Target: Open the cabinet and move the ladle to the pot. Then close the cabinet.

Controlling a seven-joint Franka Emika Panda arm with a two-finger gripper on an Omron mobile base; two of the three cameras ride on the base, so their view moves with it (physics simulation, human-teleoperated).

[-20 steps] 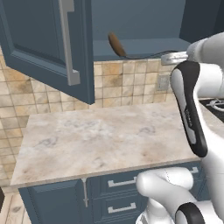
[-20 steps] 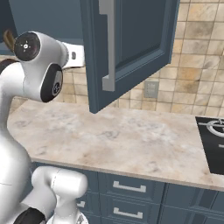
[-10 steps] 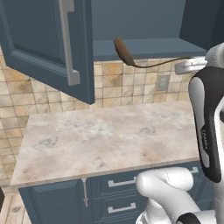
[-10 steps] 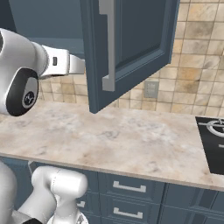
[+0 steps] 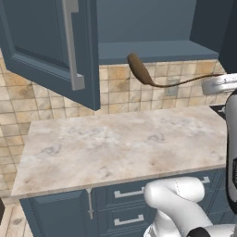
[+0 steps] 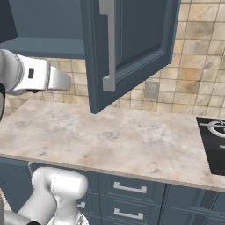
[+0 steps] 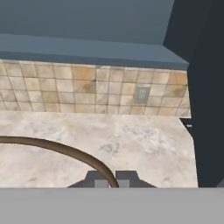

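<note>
Evenly lit, soft and flat, with no clear source. No glare, no blur, no bending at edges. Dimmer inside the cabinet [image 7: 87, 26] above the hand; faint shade under its shelf.

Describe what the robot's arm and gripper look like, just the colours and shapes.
The arm is glossy white, built of thick rounded tube-like links, with a small dark marking on one link in the right base view. A bulky white curved base link sits low in front. The gripper ends in two small grey, blocky fingertips.
</note>
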